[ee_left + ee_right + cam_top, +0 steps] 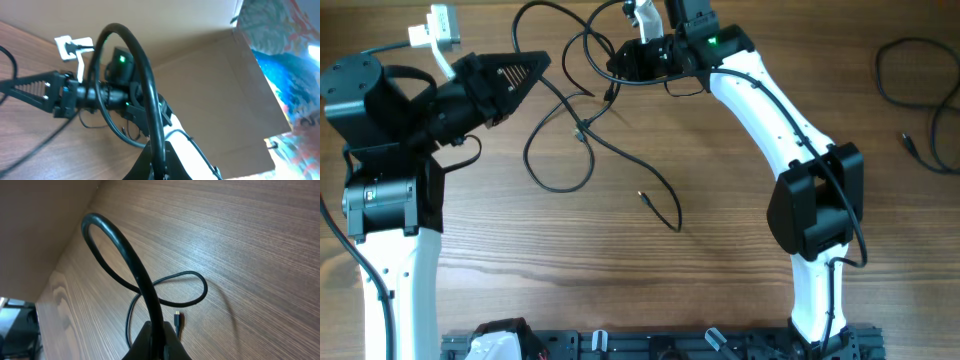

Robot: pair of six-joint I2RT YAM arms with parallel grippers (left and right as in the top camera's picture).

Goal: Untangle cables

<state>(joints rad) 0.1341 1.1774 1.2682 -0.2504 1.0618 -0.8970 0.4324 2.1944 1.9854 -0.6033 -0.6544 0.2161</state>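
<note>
we judge the task to be in its separating step: the thin black flexible cords (582, 130) lie as overlapping loops on the far middle of the brown wood-grain table (720, 250), crossing at a small knot, with one small plug end (644, 197) trailing free. the left gripper (535, 68) points at the tangle from the left, and the right gripper (620, 62) sits over its far loops. the next move calls for one strand held fixed while the other is drawn sideways through the crossing, so that the plug does not snag. both grippers are shut, but for neither can we tell whether the jaws are pinching a strand: dark fingers and dark cords merge overhead, and each wrist view is blocked by a thick black arm wire (135, 270). a second thin black cord (878, 72) lies well apart at the right edge, partly cut off by the frame. the right wrist view shows a cord loop (204, 287) on the wood; we cannot tell which cord it is.
</note>
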